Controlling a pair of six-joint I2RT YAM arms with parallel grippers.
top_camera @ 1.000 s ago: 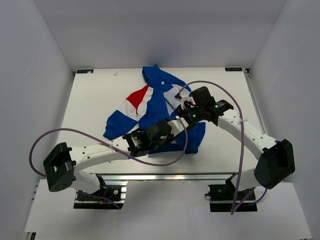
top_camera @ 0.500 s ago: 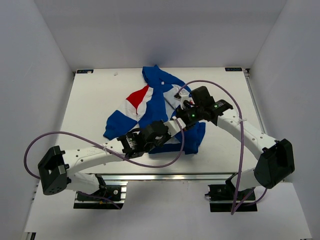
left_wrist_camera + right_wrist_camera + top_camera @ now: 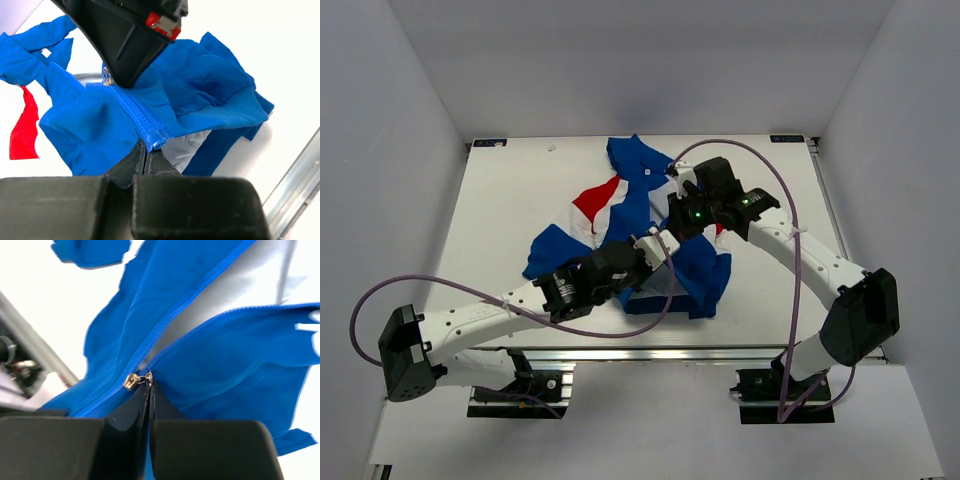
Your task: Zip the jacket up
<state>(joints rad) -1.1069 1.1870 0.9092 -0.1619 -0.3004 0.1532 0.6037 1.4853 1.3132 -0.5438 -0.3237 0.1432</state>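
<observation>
From above, the blue, red and white jacket (image 3: 705, 275) lies crumpled in the middle of the white table (image 3: 510, 200). The left arm (image 3: 490, 310) and the right arm (image 3: 800, 250) both reach in over it and meet at its front. In the left wrist view, the left gripper (image 3: 146, 152) is pinched tight on the jacket's bottom edge, right at the low end of the zipper (image 3: 132, 107). The zipper runs up from there to the black right gripper (image 3: 120, 80). In the right wrist view, that gripper's fingers are pressed together on the small silver zipper pull (image 3: 132, 381). On one side of the pull the blue sides are joined. On the other they stand apart, and pale lining (image 3: 225, 295) shows between them.
</observation>
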